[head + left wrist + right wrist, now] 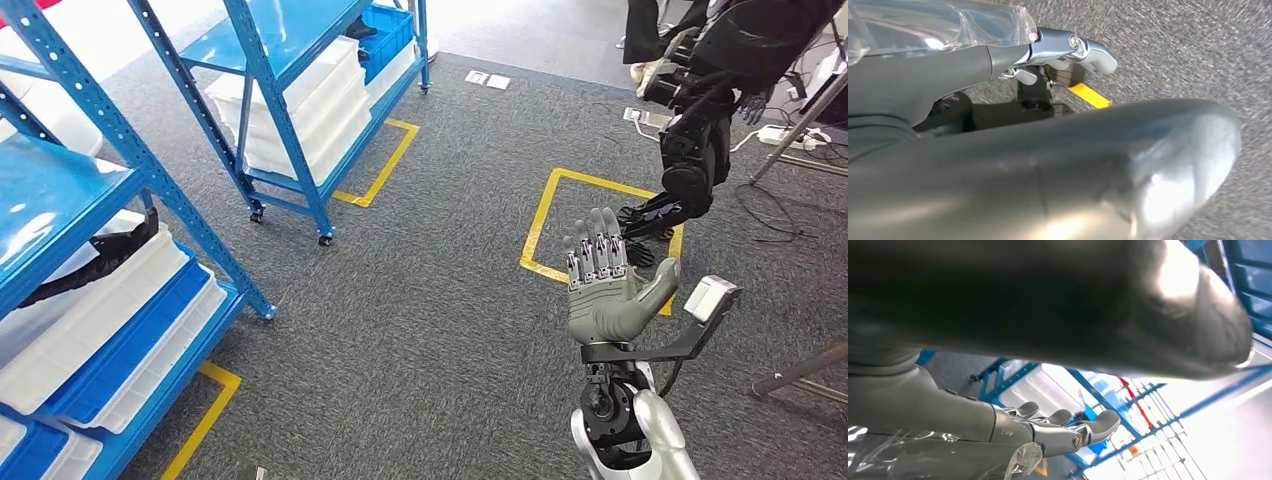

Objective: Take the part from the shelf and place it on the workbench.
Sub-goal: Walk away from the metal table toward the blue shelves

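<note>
Fingers (pixel 598 250) of your right hand (pixel 604 295) spread wide, holding nothing; your left hand (pixel 1063 50) looks extended too. Black part (pixel 95 262) lies far left on the blue metal shelf (pixel 60 200).

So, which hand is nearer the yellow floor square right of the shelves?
Probably right: the right hand is raised before the near edge of the yellow square. The left hand hangs over carpet by unidentified yellow tape.

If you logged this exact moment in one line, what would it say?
right hand: raised, fingers spread, holding nothing | left hand: over carpet, nothing held | blue shelf: white bins, unreached | part: not picked
</note>
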Robot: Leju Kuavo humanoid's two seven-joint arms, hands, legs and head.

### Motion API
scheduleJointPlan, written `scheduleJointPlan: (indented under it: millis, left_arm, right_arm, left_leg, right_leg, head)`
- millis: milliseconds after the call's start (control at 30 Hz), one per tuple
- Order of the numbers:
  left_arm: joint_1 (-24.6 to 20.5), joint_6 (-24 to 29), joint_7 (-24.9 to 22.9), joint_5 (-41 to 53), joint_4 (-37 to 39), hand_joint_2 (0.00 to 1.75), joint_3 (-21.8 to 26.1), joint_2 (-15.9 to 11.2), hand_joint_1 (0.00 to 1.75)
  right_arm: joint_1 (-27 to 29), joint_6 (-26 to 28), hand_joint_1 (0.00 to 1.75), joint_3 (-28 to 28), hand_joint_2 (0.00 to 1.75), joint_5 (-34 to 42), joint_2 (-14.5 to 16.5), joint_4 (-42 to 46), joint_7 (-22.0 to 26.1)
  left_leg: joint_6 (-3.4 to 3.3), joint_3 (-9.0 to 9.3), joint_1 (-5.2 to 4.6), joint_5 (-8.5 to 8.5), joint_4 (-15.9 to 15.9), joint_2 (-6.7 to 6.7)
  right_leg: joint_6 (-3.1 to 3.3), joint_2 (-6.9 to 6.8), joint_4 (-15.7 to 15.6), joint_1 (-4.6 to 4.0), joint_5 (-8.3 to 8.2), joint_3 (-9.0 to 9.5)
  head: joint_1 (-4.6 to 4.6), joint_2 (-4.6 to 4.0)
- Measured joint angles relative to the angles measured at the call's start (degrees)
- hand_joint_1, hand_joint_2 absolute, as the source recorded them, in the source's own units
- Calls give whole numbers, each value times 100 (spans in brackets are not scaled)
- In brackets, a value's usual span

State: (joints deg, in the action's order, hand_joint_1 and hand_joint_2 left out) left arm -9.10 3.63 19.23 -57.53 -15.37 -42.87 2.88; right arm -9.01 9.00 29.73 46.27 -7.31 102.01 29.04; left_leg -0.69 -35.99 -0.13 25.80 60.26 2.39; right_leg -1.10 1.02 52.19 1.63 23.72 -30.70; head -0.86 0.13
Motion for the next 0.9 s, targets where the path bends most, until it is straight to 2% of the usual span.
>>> scheduleJointPlan:
  millis: [33,67,100,133,167,233,267,300,367,400,433,467,533,567,600,633,667,733,767,800,833,867,900]
  left_arm:
    - [-4,-1,0,-1,0,0,-4,2,0]
    - [-2,-1,0,-1,0,0,-8,3,0]
    - [6,0,0,-2,0,0,-11,4,0]
    - [17,2,0,-4,0,0,-15,4,0]
    - [25,4,0,-5,0,0,-17,4,0]
    - [19,7,0,-5,0,0,-20,2,0]
    - [9,7,1,-5,0,0,-21,1,0]
    - [0,7,2,-4,0,0,-22,-1,0]
    - [3,7,4,-4,0,0,-26,-7,0]
    - [12,7,6,-4,0,0,-27,-8,0]
    - [15,7,7,-3,0,0,-29,-10,0]
    - [11,7,8,-2,0,0,-33,-10,0]
    - [-6,7,9,0,0,0,-44,-8,0]
    - [-8,7,9,0,0,0,-52,-5,0]
    - [-5,7,9,0,0,0,-61,-4,0]
    - [2,7,9,0,0,0,-69,-4,0]
    - [9,7,9,0,0,0,-78,-4,0]
    - [8,7,9,6,0,0,-92,-4,0]
    - [2,7,9,13,0,0,-98,-4,0]
    - [-4,5,8,21,0,0,-103,-4,0]
    - [-7,3,5,30,0,0,-109,-4,0]
    - [-5,2,3,34,0,0,-114,-7,0]
    - [1,0,0,38,0,0,-119,-12,0]
  right_arm:
    - [5,0,0,0,0,-1,1,0,-1]
    - [7,0,0,0,0,-2,1,0,-2]
    - [7,0,0,0,0,-4,1,0,-2]
    - [6,-1,0,0,0,-8,1,0,-3]
    - [4,-1,0,0,0,-12,1,0,-3]
    - [-1,-2,0,0,0,-20,1,1,-3]
    - [-2,-2,0,0,0,-21,0,2,-2]
    - [-1,-2,0,1,0,-22,0,2,-2]
    - [2,-4,0,2,0,-26,3,7,-1]
    - [2,-5,0,2,0,-29,4,16,-1]
    - [0,-10,0,2,0,-38,3,26,1]
    - [0,-14,0,2,0,-45,2,37,3]
    - [23,-20,0,3,0,-57,-4,44,8]
    - [43,-20,0,3,0,-59,-6,44,8]
    - [59,-20,0,4,0,-62,-7,44,8]
    - [68,-20,0,4,0,-66,-8,44,8]
    - [71,-20,0,4,0,-70,-9,44,8]
    - [69,-20,0,4,0,-74,-13,44,8]
    - [69,-21,0,4,0,-74,-14,45,7]
    - [71,-21,0,4,0,-74,-16,45,7]
    - [72,-22,0,4,0,-75,-17,46,7]
    - [73,-22,0,4,0,-76,-17,46,7]
    - [69,-22,0,3,0,-78,-20,47,8]
  left_leg:
    - [16,-229,6,195,465,-88]
    - [23,-412,11,320,828,-131]
    - [20,-496,13,346,989,-151]
    - [5,-447,9,264,891,-164]
    - [-23,-259,-3,88,528,-197]
    - [-110,256,-71,-275,-425,-425]
    - [-148,434,-110,-382,-761,-523]
    - [-174,516,-141,-421,-924,-584]
    - [-200,537,-150,-435,-984,-493]
    - [-213,565,-133,-453,-1015,-430]
    - [-234,598,-108,-472,-1045,-369]
    - [-254,631,-83,-490,-1074,-303]
    - [-279,645,-64,-497,-1080,-177]
    - [-282,646,-64,-495,-1079,-103]
    - [-283,649,-62,-494,-1077,-26]
    - [-280,657,-57,-491,-1074,54]
    - [-273,669,-49,-486,-1069,136]
    - [-233,682,-40,-459,-1042,289]
    - [-206,675,-39,-445,-1026,355]
    - [-178,659,-39,-434,-1015,413]
    - [-149,638,-34,-431,-1012,468]
    - [-125,621,-18,-433,-1017,521]
    - [-100,605,-6,-419,-996,513]
  right_leg:
    - [12,-79,0,-14,8,1]
    - [21,-159,0,-26,18,3]
    - [27,-235,0,-35,29,7]
    - [29,-305,0,-41,40,17]
    - [27,-371,0,-47,52,33]
    - [8,-489,-7,-61,81,80]
    - [-10,-541,-15,-69,95,104]
    - [-32,-592,-25,-74,107,125]
    - [-81,-690,-58,-84,127,171]
    - [-109,-672,-45,-80,158,192]
    - [-133,-577,59,-77,238,169]
    - [-155,-440,304,-74,379,71]
    - [-174,-183,1134,-65,752,-342]
    - [-182,-143,1533,-65,881,-567]
    - [-189,-132,1753,-64,903,-713]
    - [-193,-125,1729,-59,804,-742]
    - [-196,-100,1452,-50,599,-643]
    - [-207,110,553,-14,154,-245]
    - [-196,214,210,0,23,-87]
    - [-173,285,20,1,-26,0]
    - [-135,287,-41,-12,-24,26]
    - [-87,215,-41,-22,-32,24]
    - [-47,152,-48,-30,-38,27]
  head:
    - [1,0]
    - [2,0]
    - [3,0]
    - [2,0]
    - [2,0]
    - [2,1]
    - [2,1]
    - [2,1]
    - [0,0]
    - [1,0]
    - [0,0]
    - [3,0]
    - [7,0]
    - [8,0]
    - [8,0]
    - [8,0]
    - [9,0]
    - [11,0]
    - [10,0]
    - [9,0]
    - [8,0]
    - [5,0]
    - [5,0]
